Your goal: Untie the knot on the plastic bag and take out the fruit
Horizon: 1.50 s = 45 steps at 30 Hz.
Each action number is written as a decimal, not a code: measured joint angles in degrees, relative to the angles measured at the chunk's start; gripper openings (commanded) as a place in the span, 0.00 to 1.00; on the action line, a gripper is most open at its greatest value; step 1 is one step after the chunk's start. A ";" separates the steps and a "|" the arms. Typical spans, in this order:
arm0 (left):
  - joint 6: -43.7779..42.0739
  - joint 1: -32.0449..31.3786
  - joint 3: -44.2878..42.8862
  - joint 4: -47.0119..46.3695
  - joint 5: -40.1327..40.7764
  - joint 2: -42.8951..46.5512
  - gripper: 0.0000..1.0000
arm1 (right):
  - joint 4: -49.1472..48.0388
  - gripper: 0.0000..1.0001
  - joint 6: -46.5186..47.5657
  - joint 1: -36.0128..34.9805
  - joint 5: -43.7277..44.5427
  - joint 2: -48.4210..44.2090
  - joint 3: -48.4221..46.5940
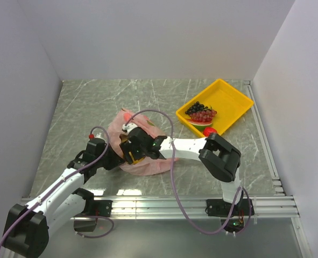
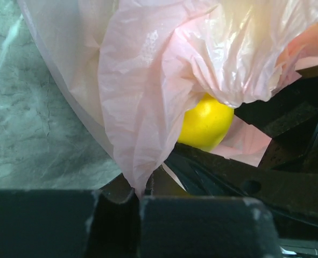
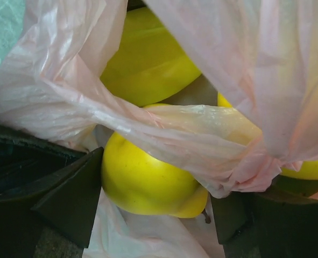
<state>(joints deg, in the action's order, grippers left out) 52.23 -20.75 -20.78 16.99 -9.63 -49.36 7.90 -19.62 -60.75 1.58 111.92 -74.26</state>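
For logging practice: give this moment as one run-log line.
left gripper: pinching plastic bag | right gripper: around yellow fruit inside bag

Soft, even overhead light fills the top view, with pale glare on the table point(image 1: 83, 107) near its front edge. Both wrist views are bright; the plastic bag point(image 2: 148, 80) glows translucent, and the dark foreground is blurred.

The plastic bag point(image 2: 148, 80) is translucent pale pink; the fruit point(image 3: 142, 183) inside shows bright yellow. At upper right of the top view, the tray point(image 1: 228, 97) is yellow, its grapes point(image 1: 200, 112) black and red. The table point(image 1: 94, 102) is grey, veined white.
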 measured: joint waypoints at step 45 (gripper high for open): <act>-0.68 -0.37 0.57 -1.25 0.22 0.85 0.01 | -4.33 0.01 -4.44 55.25 20.85 -27.34 13.11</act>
<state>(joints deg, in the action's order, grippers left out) 51.55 -21.12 -20.21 15.75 -9.41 -48.51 3.57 -24.05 -5.50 22.44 84.58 -61.14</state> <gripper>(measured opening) 0.014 0.771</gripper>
